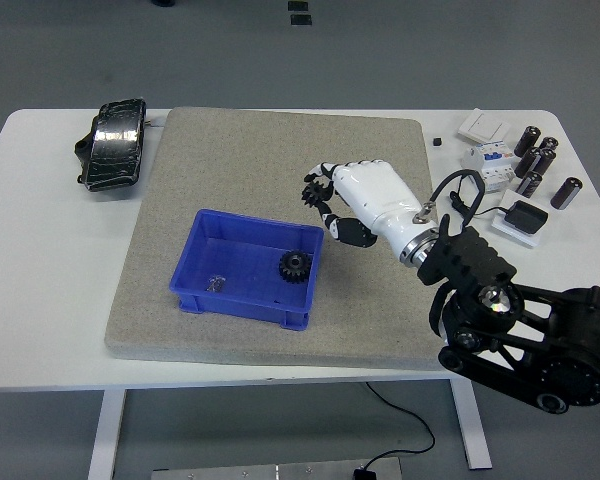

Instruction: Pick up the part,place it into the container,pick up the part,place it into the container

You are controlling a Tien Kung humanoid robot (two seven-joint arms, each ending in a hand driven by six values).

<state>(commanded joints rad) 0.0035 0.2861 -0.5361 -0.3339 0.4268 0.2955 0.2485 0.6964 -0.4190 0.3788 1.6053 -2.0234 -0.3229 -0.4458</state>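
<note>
One black gear (295,266) lies flat in your blue container (212,290), its axis pointing up, down and to the left of the fingers (320,190), beside a small pale part (216,283) whose lie you cannot make out. Your right hand (365,200) hangs just past the container's far right corner over the grey mat (280,160), its fingers curled narrow around a small black gear. Off to the right of the fingers, on the white bench (40,250), stand black cylinders (540,160) and a white breaker (488,165).
</note>
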